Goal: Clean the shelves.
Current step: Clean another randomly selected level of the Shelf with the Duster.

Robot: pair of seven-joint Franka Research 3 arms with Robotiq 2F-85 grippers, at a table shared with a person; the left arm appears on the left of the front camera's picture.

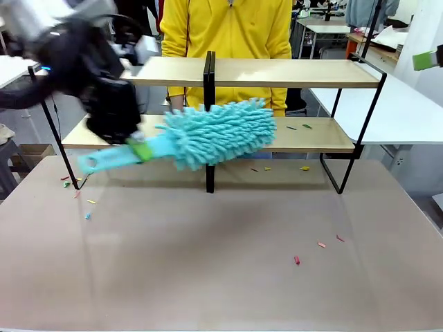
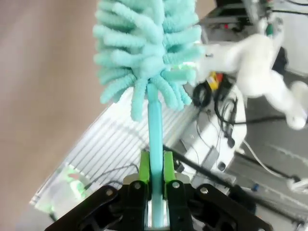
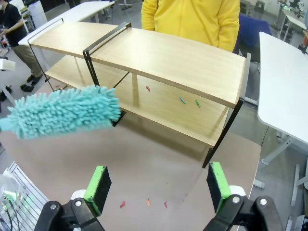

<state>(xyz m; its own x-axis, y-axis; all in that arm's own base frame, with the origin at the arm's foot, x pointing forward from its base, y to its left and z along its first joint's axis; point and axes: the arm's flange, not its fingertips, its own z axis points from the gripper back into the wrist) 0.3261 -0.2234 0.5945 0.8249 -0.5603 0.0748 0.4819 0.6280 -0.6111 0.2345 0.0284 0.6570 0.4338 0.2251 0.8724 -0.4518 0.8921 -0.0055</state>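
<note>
The shelves (image 1: 291,72) are a low two-tier rack of light-wood boards in a black frame, standing at the far side of the table. My left gripper (image 1: 141,149) is shut on the handle of a turquoise fluffy duster (image 1: 221,131), whose head hangs in front of the lower board near the middle post. In the left wrist view the green fingers (image 2: 144,166) clamp the thin handle below the duster (image 2: 149,43). My right gripper (image 3: 158,187) stands open and holds nothing, above the table facing the shelves (image 3: 168,57) and the duster (image 3: 62,113).
Small coloured scraps (image 1: 297,127) lie on the lower board and scraps (image 1: 296,260) lie on the tabletop. A person in a yellow top (image 1: 228,28) stands behind the rack. A white table (image 1: 408,111) is at the right.
</note>
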